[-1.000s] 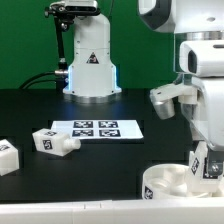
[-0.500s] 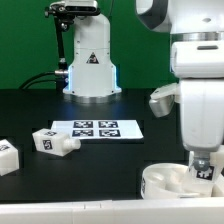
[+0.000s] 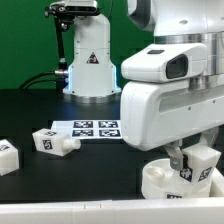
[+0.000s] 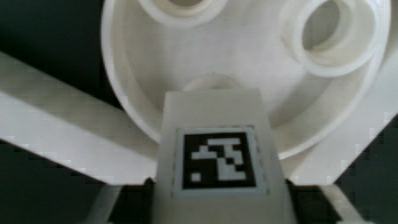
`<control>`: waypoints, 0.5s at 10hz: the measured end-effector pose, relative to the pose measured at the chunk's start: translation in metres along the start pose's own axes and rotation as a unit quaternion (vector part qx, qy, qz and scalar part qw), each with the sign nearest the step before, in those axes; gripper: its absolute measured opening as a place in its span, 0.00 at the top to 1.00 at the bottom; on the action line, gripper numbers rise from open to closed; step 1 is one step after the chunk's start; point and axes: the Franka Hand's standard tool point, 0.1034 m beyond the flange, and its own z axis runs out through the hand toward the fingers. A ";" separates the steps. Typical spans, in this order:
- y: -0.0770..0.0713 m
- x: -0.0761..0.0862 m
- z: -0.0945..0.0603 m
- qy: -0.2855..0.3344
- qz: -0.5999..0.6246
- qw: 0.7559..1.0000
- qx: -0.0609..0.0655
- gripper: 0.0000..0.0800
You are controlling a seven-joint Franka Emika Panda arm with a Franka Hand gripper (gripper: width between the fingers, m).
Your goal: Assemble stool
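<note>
the claw (image 3: 187,160) is clenched on a leg (image 3: 186,174), which stands upright in a socket of the seat (image 3: 155,181), its tag facing the wrist camera. in the wrist view the leg (image 4: 217,150) stands over the inside of the seat (image 4: 178,70), and an open round socket (image 4: 338,40) shows further in, apart from the leg; a second socket (image 4: 178,8) is cut off at the picture's edge. to do this step well, i judge the leg should be kept plumb in its socket and screwed in slowly so the seat does not slide. how deep the end already sits in the seat cannot be told. the seat rests on a black table (image 3: 40,110), close to a white rail (image 3: 70,208). well away from the seat lie two loose legs (image 3: 55,141) (image 3: 7,155), with the marker board (image 3: 97,130) between them and the seat. a green backdrop (image 3: 20,40) closes the room behind.
</note>
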 end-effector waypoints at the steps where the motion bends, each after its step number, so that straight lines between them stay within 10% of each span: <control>1: 0.000 0.000 0.001 0.000 0.041 0.999 0.001 0.58; 5: 0.011 -0.001 0.002 0.043 0.324 0.945 -0.009 0.58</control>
